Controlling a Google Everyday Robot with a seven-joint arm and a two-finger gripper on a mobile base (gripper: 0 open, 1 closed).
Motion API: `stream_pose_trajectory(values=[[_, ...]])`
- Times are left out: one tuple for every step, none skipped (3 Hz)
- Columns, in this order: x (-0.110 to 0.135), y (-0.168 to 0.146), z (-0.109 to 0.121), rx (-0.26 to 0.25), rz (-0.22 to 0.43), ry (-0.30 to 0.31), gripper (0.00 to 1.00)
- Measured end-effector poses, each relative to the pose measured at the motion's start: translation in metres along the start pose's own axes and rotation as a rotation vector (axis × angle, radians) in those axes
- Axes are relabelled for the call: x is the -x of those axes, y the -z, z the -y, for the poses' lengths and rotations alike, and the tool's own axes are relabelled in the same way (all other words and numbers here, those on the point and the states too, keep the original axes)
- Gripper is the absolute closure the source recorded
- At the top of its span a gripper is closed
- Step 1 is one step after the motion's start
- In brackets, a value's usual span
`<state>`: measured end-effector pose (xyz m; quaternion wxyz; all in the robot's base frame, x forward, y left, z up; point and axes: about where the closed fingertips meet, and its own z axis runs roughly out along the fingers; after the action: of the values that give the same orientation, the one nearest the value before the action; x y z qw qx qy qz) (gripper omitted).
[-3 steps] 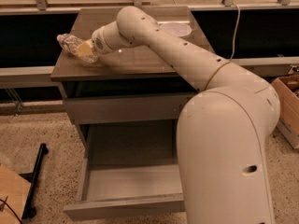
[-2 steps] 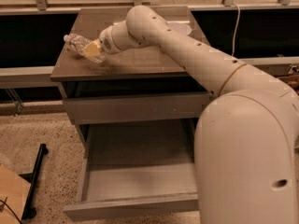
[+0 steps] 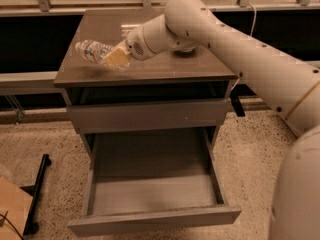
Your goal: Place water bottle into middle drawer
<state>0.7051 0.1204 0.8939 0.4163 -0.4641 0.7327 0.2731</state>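
Since a second ago, the arm (image 3: 235, 44) has swung across my view and the water bottle (image 3: 91, 50) has come a little to the right, toward the middle of the cabinet top (image 3: 170, 69). I have the gripper (image 3: 116, 58) over the left part of that top, its pale pads closed on the bottle's body, so the bottle is in my grasp, lying tilted with one end sticking out to the left. A shadow on the surface beneath it tells me it is raised off the top, not resting on it.

I judge the pick done and the carry under way. The middle drawer (image 3: 150, 194) stands pulled out below, its pale floor bare, well apart from the bottle. The upper drawer front (image 3: 150, 115) between them is shut.

Next I need to bring the bottle forward past the front edge of the top, then lower it in front of the shut drawer and down between the thin side walls. I should let go only once it is low over the floor, since a crinkled bottle on its side may roll.
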Motion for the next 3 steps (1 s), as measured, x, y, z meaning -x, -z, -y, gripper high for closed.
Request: stream_pose_trajectory(values=[[-0.032,0.030,-0.032,0.077,0.020,0.017,1.00],[-0.071,0.054,-0.081,0.209,0.057,0.047,1.00],[-0.110,0.078,-0.119,0.318,0.037,0.024,1.00]])
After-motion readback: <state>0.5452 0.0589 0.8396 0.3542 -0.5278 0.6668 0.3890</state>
